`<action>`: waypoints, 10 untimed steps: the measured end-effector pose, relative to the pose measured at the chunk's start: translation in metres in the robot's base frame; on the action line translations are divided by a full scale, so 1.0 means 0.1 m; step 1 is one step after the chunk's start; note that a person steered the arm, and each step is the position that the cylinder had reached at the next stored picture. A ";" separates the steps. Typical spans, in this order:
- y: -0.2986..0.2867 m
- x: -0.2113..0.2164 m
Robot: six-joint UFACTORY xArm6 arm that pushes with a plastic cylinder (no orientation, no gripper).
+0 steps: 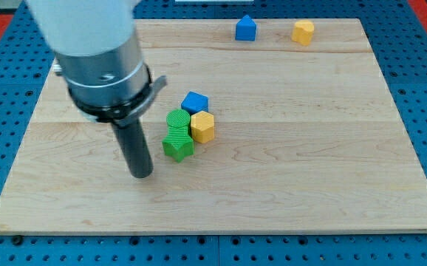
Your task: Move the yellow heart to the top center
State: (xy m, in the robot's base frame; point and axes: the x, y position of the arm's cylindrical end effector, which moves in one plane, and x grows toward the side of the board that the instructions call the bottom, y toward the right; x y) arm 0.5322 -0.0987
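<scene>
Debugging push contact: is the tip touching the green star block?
Apart. The camera view shows bare wood between my tip and the green star block, which lies to its right.

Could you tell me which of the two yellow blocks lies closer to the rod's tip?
The yellow hexagon block in the central cluster, touching the green blocks, lies closer to my tip. The other yellow block sits far off at the view's top edge.
</scene>
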 end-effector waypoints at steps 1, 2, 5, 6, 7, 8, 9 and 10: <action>0.14 -0.13; 0.41 -0.18; 1.19 -0.08; 2.27 -0.32; 3.02 -0.86; 3.50 -1.70; 3.97 -2.49; 4.13 -3.21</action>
State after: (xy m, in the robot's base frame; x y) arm 0.2116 0.3139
